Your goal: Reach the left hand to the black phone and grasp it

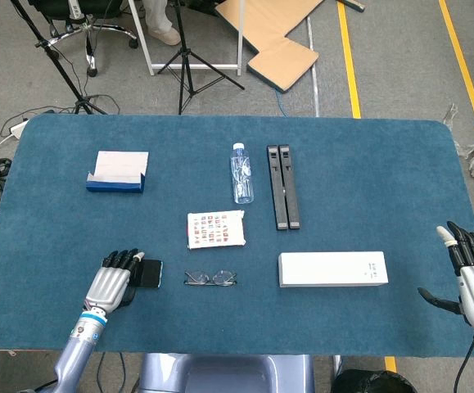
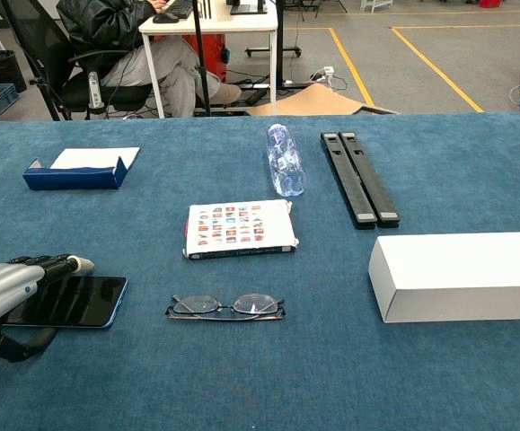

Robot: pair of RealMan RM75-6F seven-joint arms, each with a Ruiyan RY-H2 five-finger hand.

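The black phone (image 1: 150, 273) (image 2: 78, 301) lies flat near the table's front left edge. My left hand (image 1: 115, 277) (image 2: 6, 292) covers its left part. The fingers (image 2: 57, 267) lie over the phone's far edge and top. The thumb (image 2: 19, 344) presses against its near edge, so the hand grips the phone. The phone's right half shows past the fingertips. My right hand (image 1: 468, 274) hovers near the front right corner with its fingers spread and nothing in it; the chest view does not show it.
Glasses (image 1: 210, 278) (image 2: 225, 307) lie just right of the phone. Behind them is a printed card pack (image 1: 215, 228). A long white box (image 1: 332, 268), a water bottle (image 1: 242, 173), two black bars (image 1: 283, 186) and a blue-white box (image 1: 118, 171) lie further off.
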